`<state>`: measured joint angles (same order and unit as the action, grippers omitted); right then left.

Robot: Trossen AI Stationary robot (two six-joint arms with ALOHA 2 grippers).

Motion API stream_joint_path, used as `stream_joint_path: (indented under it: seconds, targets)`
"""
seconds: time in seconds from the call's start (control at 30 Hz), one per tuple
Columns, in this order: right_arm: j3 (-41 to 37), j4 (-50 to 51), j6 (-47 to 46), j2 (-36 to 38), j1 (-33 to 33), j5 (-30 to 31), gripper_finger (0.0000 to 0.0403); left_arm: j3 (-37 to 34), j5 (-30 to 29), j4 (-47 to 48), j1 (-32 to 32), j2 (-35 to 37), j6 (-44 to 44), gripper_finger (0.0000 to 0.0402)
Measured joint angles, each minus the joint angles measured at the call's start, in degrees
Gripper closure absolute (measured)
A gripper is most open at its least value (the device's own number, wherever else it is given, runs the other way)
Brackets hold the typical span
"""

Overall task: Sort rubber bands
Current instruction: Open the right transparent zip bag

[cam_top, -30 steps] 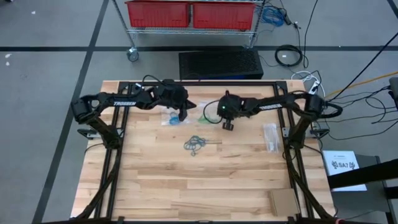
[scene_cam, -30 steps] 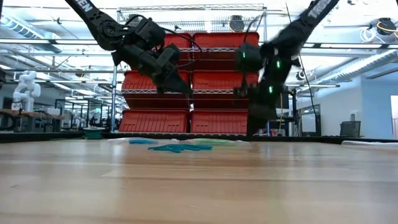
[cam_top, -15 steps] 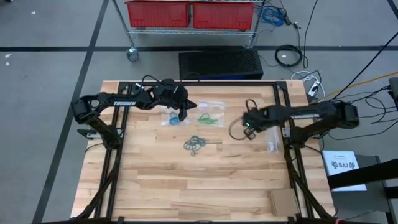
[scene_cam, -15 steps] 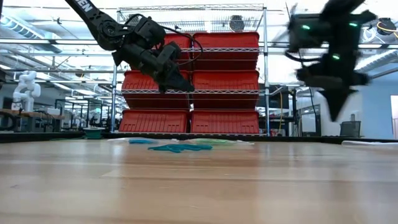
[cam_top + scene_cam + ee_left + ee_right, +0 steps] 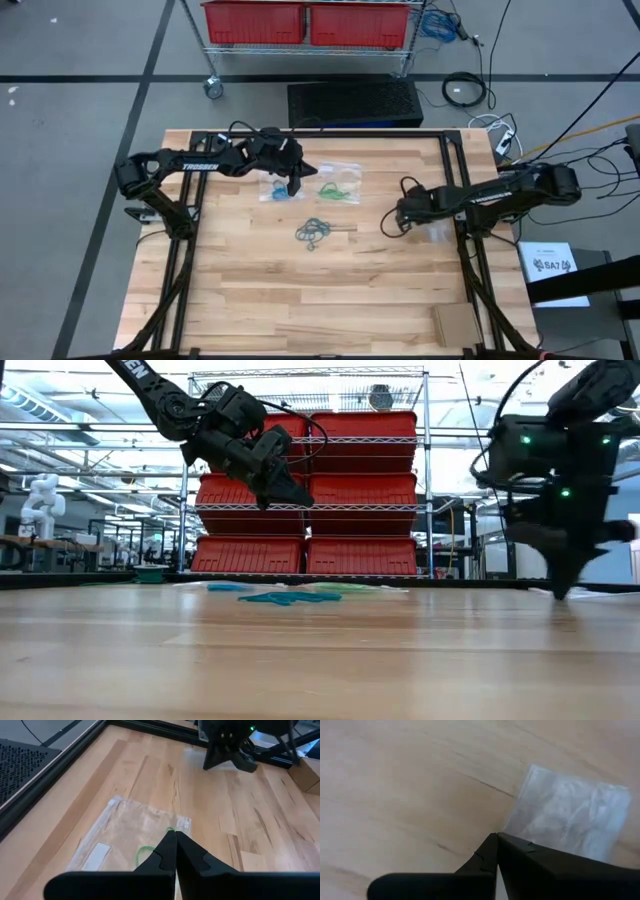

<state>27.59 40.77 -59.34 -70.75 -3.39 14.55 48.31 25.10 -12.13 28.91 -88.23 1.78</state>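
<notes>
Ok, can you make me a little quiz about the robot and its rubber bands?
1. True or false: the left gripper hangs shut above the clear bags.
2. Which bag is the shut right gripper next to? A) the empty clear bag by the table's right edge B) the bag with green bands
3. Fill in: the loose pile of rubber bands lies near the table's ____.

Key: 1 true; 2 A; 3 middle.

Pale striped wood table (image 5: 300,290); green and grey-blue rubber bands (image 5: 315,232); black arms; red bins (image 5: 305,22) on the far shelf.
</notes>
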Motion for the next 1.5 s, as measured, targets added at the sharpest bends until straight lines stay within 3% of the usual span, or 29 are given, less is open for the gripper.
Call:
stream_joint_path:
  seconds: [0.17, 0.3, 0.43, 0.6, 0.77, 0.93, 1.1, 1.27, 1.5]
  targets:
    - [0.0, -15.7, 17.1, -0.1, 1.4, -7.8, 0.0403, 0.0, 0.0, 0.1, -0.2, 0.0, -0.4, 0.0398]
    - [0.4, -26.5, 22.4, 0.0, 3.3, -13.1, 0.0403, 0.0, 0.0, 0.1, -0.2, 0.0, -1.1, 0.0398]
    - [4.4, -23.5, 22.5, 0.3, 4.8, -9.8, 0.0389, 0.0, 0.2, 0.0, -0.2, 0.0, -1.4, 0.0398]
    - [6.5, -16.3, 21.2, 0.2, 4.7, -4.1, 0.0337, 0.0, 0.4, 0.1, -0.2, 0.0, -1.4, 0.0398]
    - [6.5, -18.2, 21.8, -3.2, 4.5, -3.8, 0.0288, 0.0, 0.9, 0.2, -0.3, 0.0, -1.4, 0.0398]
    - [6.5, -22.7, 24.1, -9.9, 4.3, -1.8, 0.0274, 0.0, 1.9, 0.2, -0.9, 0.0, -1.4, 0.0398]
    - [6.6, -22.9, 24.4, -13.5, 3.8, 1.0, 0.0303, 0.0, 1.9, 0.2, -1.0, 0.0, -1.4, 0.0398]
    - [6.6, -22.3, 26.0, -11.8, 4.7, 1.1, 0.0387, 0.0, 1.9, 0.2, -1.0, 0.0, -1.5, 0.0398]
    - [10.8, -20.1, 34.1, -7.8, 7.8, 6.5, 0.0397, 0.0, 4.1, 0.0, -1.7, 0.0, -3.0, 0.0398]
